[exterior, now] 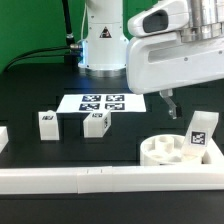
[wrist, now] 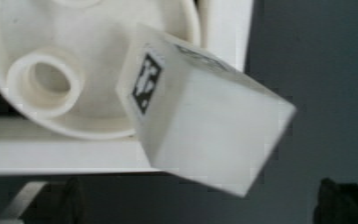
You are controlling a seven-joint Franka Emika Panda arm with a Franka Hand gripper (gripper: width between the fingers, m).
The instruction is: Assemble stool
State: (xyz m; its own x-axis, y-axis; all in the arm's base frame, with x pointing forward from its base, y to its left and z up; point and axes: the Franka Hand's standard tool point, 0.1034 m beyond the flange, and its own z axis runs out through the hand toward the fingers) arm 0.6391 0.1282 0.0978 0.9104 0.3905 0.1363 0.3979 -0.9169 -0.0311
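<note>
Black tabletop (exterior: pixel 30 95) – pincer (exterior: pixel 170 106) released, empty, near seat (exterior: pixel 160 152). Leg block (exterior: pixel 200 131) looks tilted in seat; I'd square it w/ socket before pressing – gently.

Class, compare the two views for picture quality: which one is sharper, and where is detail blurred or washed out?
Exterior view: evenly lit and fairly sharp; the white seat and the tilted leg block stand out against the black table, though their surfaces look washed out. Wrist view: soft all over; the leg block sits very close and its tag is smeared.
</note>
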